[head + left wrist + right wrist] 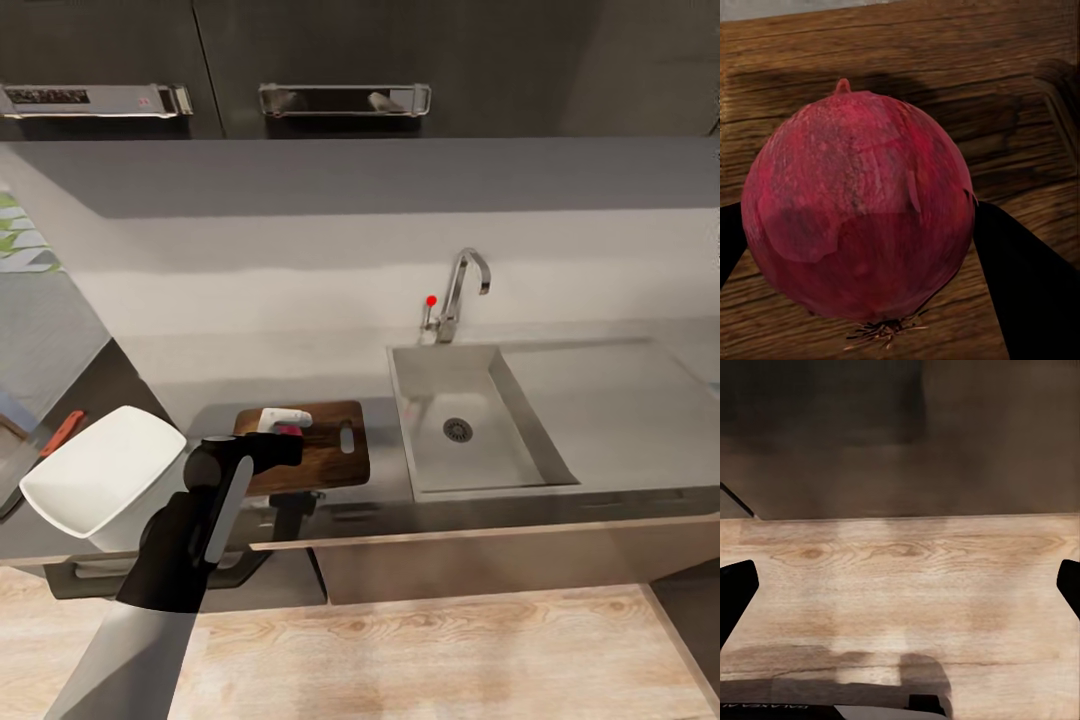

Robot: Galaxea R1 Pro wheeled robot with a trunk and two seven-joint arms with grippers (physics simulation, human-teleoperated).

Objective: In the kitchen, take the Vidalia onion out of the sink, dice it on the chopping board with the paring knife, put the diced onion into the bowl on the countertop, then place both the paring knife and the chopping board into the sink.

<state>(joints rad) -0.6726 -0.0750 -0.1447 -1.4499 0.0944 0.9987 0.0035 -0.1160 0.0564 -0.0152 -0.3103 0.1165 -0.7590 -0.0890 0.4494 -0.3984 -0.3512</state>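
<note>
The left gripper (pixel 285 428) holds the red-skinned onion (pixel 859 206) clamped between its dark fingers (pixel 1020 277) just over the dark wooden chopping board (pixel 330 455), which lies on the grey counter (pixel 200 415) beside the sink (pixel 470 485). The white bowl (pixel 105 470) sits near the counter's front edge, left of the board, and the red-handled paring knife (pixel 62 432) lies farther left. The right gripper (pixel 900 585) hangs with its fingers spread wide over the pale wood floor (pixel 907 577).
</note>
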